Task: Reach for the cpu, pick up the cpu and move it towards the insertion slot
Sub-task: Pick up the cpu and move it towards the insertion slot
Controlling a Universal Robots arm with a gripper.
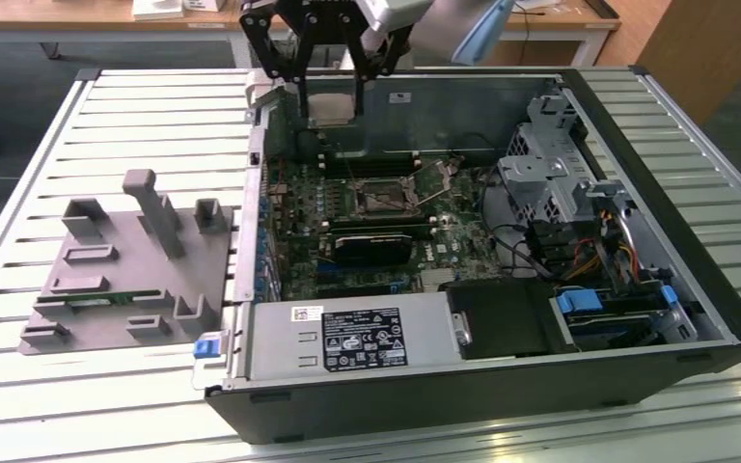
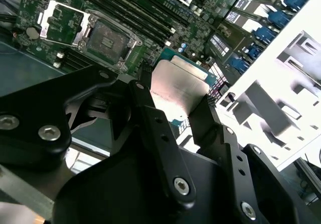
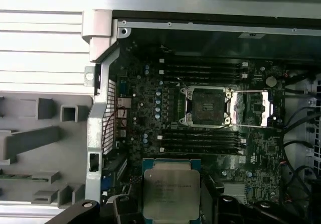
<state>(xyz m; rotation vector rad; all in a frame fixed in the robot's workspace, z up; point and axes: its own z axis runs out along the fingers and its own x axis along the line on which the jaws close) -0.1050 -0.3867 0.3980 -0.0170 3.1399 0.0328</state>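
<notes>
My gripper hangs above the far left corner of the open computer case and is shut on the cpu, a flat square chip with a silvery top. In both wrist views the cpu sits clamped by its edges between the black fingers. The insertion slot, a square socket with a shiny metal frame and dark centre, lies on the motherboard below and nearer the camera than the chip. The insertion slot stands with its metal cover plate flipped aside. The cpu is held well above the board, apart from the socket.
A grey holder tray with posts and a green memory stick lies on the slatted table at the exterior view's left. Inside the case are a black heatsink block, a power supply and a drive cage.
</notes>
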